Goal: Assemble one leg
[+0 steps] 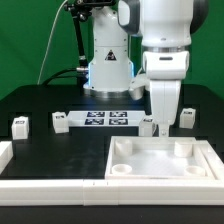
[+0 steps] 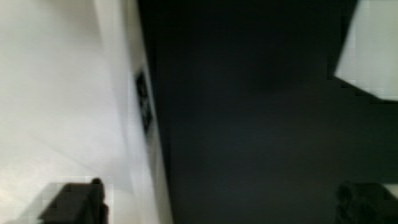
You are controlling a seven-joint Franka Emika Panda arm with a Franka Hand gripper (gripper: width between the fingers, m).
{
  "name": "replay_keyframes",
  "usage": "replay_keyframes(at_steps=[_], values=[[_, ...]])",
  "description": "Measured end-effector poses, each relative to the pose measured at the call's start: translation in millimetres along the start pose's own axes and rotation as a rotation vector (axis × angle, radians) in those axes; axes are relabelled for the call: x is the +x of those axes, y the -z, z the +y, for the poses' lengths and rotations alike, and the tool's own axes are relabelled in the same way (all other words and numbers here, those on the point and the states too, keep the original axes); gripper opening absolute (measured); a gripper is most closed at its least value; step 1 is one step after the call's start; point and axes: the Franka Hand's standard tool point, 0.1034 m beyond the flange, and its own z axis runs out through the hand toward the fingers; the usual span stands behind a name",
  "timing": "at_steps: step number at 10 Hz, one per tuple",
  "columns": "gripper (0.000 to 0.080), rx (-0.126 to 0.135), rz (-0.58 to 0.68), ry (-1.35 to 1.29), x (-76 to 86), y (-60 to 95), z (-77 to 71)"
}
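Several small white legs stand on the black table: one at the exterior view's far left (image 1: 20, 125), one beside it (image 1: 60, 122), one right by my gripper (image 1: 148, 126) and one at the right (image 1: 187, 117). My gripper (image 1: 161, 122) hangs low over the far edge of the large white tabletop (image 1: 160, 172). In the wrist view the gripper (image 2: 217, 205) is open, with mostly dark table between the two fingertips (image 2: 71, 203) and a white edge beside the left one. A blurred white part with a dark tag on its edge (image 2: 71, 90) lies at one finger's side; I cannot tell if it is the leg.
The marker board (image 1: 108, 118) lies in front of the arm's base. A white L-shaped rail (image 1: 12, 160) sits at the exterior view's near left. Another white corner (image 2: 370, 60) shows in the wrist view.
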Motion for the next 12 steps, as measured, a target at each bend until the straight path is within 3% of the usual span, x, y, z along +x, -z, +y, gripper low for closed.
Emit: replay_keyframes(at_steps=[3, 6, 9, 12], values=[[0.0649, 0.005, 0.000, -0.021, -1.2, -2.5, -0.4], [0.0649, 0.006, 0.000, -0.257, -0.8, -2.9, -0.9], [0.0649, 0.005, 0.015, -0.675, 7.7, -2.9, -12.5], [0.0649, 0.039, 0.032, -1.099, 22.3, -6.9, -26.5]])
